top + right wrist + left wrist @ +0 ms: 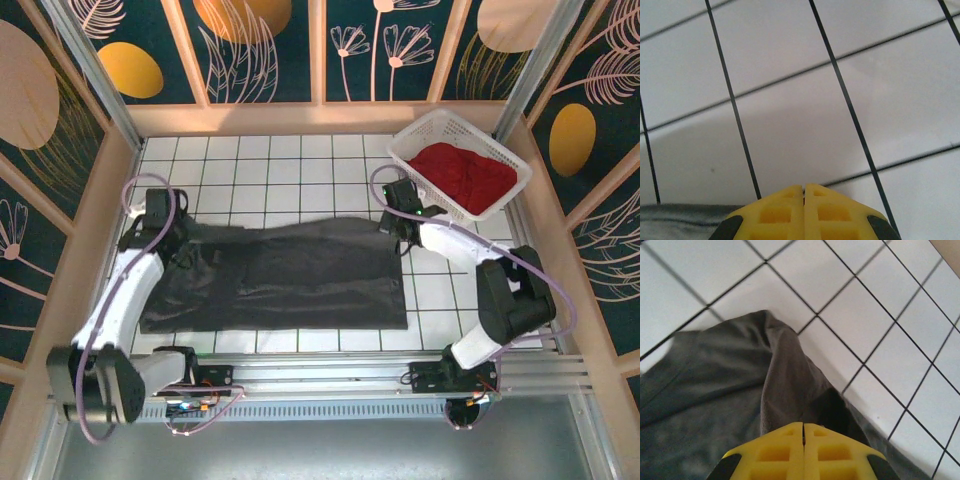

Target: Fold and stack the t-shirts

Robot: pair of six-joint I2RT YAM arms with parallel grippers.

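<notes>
1. The dark grey t-shirt (pixel 285 275) lies spread across the near half of the white tiled tabletop (pixel 270 165), its long side running left to right.
2. The left pincer (pixel 803 426) sits at the shirt's far-left edge. Its yellow fingers (pixel 772 455) are pressed together, and a ridge of grey cloth rises straight into them, so I record it as clamped on the shirt.
3. The right pincer (pixel 804 187) is at the shirt's far-right corner with its fingers together. A strip of grey cloth runs under them (only the bottom-left of the wrist view shows it), so it appears clamped on that corner.
4. The red t-shirt (pixel 462 175) lies bunched inside the white lattice basket (pixel 413 134) at the far-right corner of the tabletop, just beyond the right pincer.
</notes>
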